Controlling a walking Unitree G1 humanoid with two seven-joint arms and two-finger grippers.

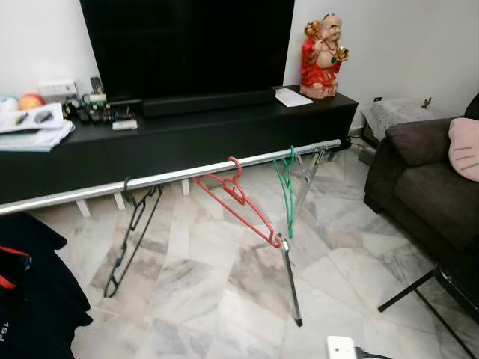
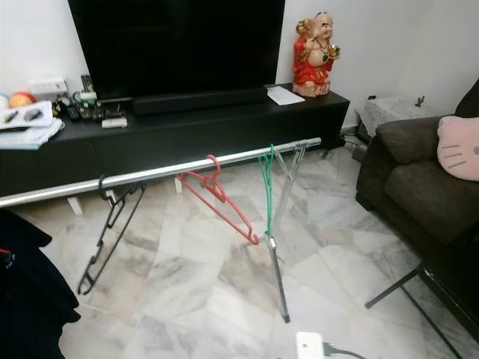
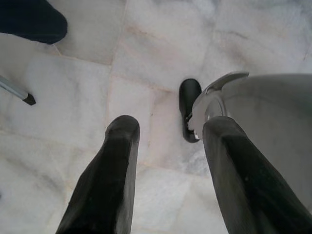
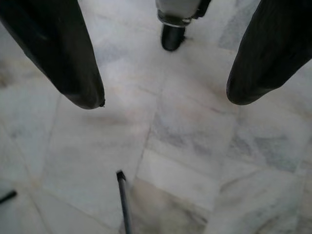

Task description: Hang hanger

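Rail: a silver drying-rack rail (image 1: 187, 173) runs across the room in front of the black TV cabinet (image 1: 224, 131), carried on folding legs (image 1: 290, 277) that splay onto the marble floor (image 1: 209, 299).
Hangers: three hang by their hooks from the rail: a black hanger (image 1: 133, 235) toward the robot's left, a red hanger (image 1: 238, 200) near the middle, tilted so its shoulder reaches down toward the leg joint, and a green hanger (image 1: 287, 187) just beside the rail's far end. Judged from this, the hanging looks done or close to it.
Left gripper: the left gripper (image 3: 168, 161) points straight down at the floor with its two black fingers spread well apart and nothing between them; the arm is moving at the robot's side, with the rail well ahead of it and above.
Right gripper: the right gripper (image 4: 163, 97) likewise faces the floor, fingers wide apart and empty; a rack leg's tip (image 4: 120, 175) stands on the tiles near it.
Why so: with no hanger held, both arms are low, clear of the rack.
Surroundings: a dark sofa (image 1: 426, 179) sits to the robot's right; a red figurine (image 1: 322, 56) stands on the cabinet.
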